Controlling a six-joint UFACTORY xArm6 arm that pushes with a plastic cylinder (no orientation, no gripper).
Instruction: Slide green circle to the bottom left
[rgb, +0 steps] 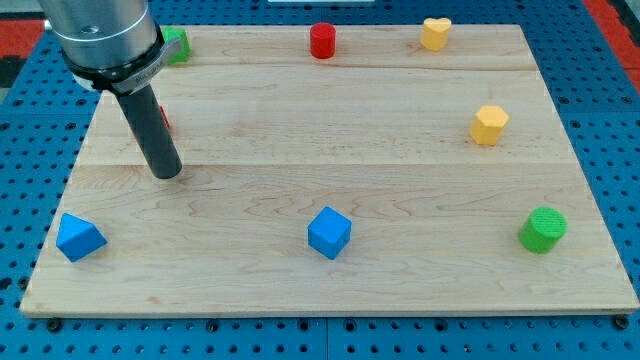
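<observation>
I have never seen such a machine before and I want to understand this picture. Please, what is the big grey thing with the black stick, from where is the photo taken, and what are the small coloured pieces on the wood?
The grey cylinder is the end of a robot arm. It has no claw and holds nothing; it ends in a dark rod, and my tip rests on the wooden board to push pieces about.

There is one picture, looking down at the board from in front; where the camera is mounted is not known.

On the board lie small blocks: a green circle at the view's right, lower down, two blue blocks, one at the bottom left and one at the bottom middle, a red cylinder and a yellow heart at the top, and another yellow block at the right. A green block and something red are partly hidden behind the arm.

My tip touches no block and is far from the green circle.
</observation>
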